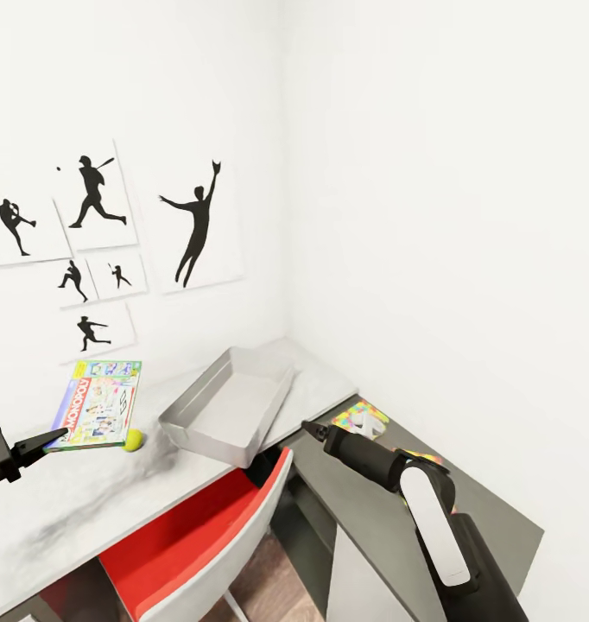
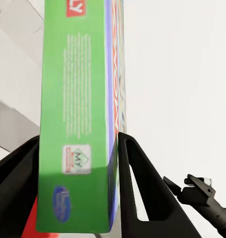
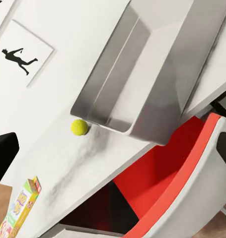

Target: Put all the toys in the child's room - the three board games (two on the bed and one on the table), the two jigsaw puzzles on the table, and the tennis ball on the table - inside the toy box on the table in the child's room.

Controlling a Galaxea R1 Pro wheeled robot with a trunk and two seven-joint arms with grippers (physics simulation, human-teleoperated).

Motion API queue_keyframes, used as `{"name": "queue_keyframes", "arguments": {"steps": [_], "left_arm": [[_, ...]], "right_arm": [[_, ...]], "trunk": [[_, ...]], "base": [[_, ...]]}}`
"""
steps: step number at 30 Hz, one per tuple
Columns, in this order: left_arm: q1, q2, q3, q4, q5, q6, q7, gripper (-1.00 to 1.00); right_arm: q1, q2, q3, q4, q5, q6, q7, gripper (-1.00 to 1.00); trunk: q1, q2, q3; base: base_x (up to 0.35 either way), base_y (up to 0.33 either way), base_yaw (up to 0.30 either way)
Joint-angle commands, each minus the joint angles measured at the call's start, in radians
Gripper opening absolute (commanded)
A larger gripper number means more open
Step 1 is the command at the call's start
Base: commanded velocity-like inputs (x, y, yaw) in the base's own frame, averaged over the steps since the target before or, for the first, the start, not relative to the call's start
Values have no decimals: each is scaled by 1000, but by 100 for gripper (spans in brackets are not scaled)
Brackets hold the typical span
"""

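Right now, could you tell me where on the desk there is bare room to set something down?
The grey tray is empty inside. The light desktop is bare in front of the tennis ball, toward the red chair. The left gripper holds the Monopoly box above the desktop. The dark wing is crowded: puzzles and the right gripper.

Toy box (image 1: 230, 406) smooth, metallic grey; Monopoly box (image 1: 98, 403) printed cardboard

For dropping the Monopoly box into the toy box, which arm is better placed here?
Left. Its hand is already shut on the Monopoly box, held up just beside the empty toy box. The right hand holds nothing and hangs over the dark wing of the desk, past the bin's other end.
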Motion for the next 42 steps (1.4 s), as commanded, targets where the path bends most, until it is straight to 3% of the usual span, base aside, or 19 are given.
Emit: {"name": "queue_keyframes", "arguments": {"steps": [1, 15, 42], "left_arm": [[-1, 0, 0, 0, 2, 9, -3, -100], [-1, 0, -1, 0, 2, 8, -4, -100], [0, 0, -1, 0, 1, 7, -28, -100]], "right_arm": [[-1, 0, -2, 0, 1, 5, 2, 100], [-1, -1, -2, 0, 1, 5, 2, 100], [-1, -1, -2, 0, 0, 5, 4, 100]], "trunk": [[1, -2, -2], [1, -2, -2], [1, -2, -2]], "base": [[39, 84, 0], [72, 99, 0], [185, 90, 0]]}}
